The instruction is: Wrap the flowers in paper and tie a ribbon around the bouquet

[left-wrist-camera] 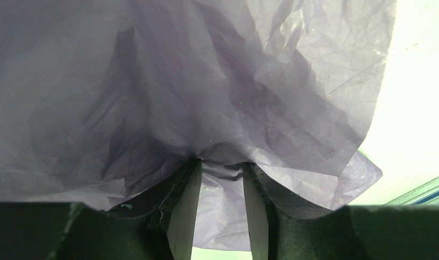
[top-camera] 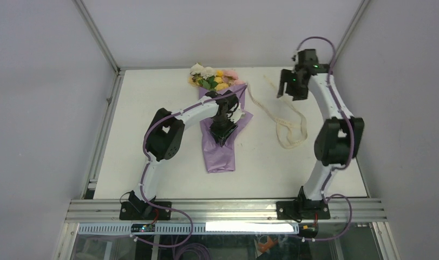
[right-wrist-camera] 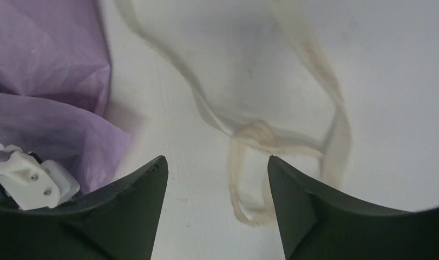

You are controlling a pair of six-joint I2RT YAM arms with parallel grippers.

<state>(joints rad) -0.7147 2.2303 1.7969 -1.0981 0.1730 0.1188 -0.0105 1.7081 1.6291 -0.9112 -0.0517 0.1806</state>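
Bouquet (top-camera: 220, 160) lies flat on the white matte table (top-camera: 136, 141), wide end toward the far edge, narrow tail toward the arm bases.

Paper (left-wrist-camera: 217, 81): thin lilac-purple sheet, crinkled all over, half translucent where light passes through. It is gathered into a loose cone with a flattened, folded tail.

Flowers (top-camera: 213, 78): white, yellow and pink blooms with green leaves, showing from the bouquet's wide end. The stems are hidden inside the wrap.

Left gripper (top-camera: 223, 131) sits on the bouquet's middle, pointing down. In the wrist view its two dark fingers (left-wrist-camera: 157, 211) are drawn in on a raised fold of the paper. Creases fan out from the pinch, and a pale inner pad shows on each side of the fold.

Ribbon (top-camera: 290, 129): narrow cream-white fabric strip, soft and limp, on the table to the right of the bouquet. One end runs up close to the right edge of the bouquet's wide end; cannot tell if it touches. From there it wanders away from the bouquet and lies in loose loops, then runs back toward the far edge. In the right wrist view the strands bunch where they cross.

Right gripper (top-camera: 289, 86) hangs above the table, to the right of the bouquet's wide end. Jaws stand well apart with nothing between them; the ribbon's loops lie on the table below the gap.
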